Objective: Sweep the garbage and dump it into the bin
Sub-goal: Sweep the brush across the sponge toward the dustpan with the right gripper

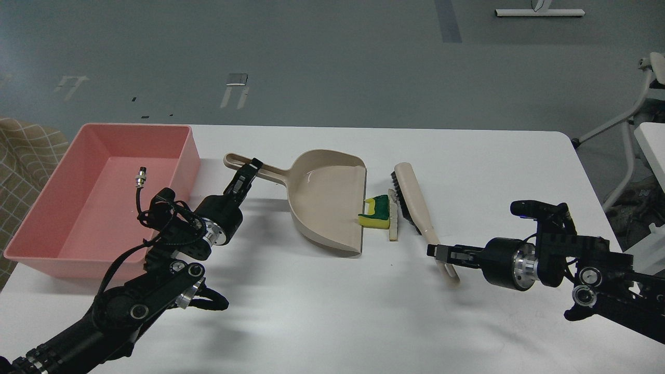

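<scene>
Head view shows right gripper (439,254) clenched on the brush (415,208) handle, nearest. Beyond its fingers, bristles touch the white wedge (394,223) and yellow-green sponge (376,214) at the dustpan (327,200) mouth. Left gripper (252,169) grasps the dustpan handle; the pink bin (62,259) lies left of those fingers

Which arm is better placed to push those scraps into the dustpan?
The right. Its tool is at the brush handle, beside the scraps. The left tool is at the dustpan handle.
</scene>
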`<state>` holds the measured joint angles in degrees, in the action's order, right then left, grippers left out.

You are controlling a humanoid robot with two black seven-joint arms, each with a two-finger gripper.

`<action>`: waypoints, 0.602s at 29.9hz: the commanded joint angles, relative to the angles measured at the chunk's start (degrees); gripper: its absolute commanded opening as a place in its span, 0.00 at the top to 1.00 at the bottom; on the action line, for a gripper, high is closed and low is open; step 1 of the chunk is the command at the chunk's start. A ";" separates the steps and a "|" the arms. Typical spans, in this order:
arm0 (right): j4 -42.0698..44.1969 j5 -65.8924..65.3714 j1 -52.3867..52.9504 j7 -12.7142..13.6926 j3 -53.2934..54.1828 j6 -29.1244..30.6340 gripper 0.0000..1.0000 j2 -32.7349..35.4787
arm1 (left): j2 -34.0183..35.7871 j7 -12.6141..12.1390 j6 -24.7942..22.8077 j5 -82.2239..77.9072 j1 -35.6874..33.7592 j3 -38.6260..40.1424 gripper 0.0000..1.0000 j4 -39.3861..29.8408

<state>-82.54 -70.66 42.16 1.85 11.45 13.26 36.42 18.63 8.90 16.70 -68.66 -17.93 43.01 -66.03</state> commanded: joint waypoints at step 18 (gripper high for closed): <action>1.15 9.93 6.88 -0.88 2.35 -0.78 1.00 -2.67 | -0.08 0.07 -0.09 0.28 1.23 0.06 1.00 -1.03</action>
<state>-81.21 -60.85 48.74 0.96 12.85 12.36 31.56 18.64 8.90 16.70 -68.48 -17.16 43.08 -66.91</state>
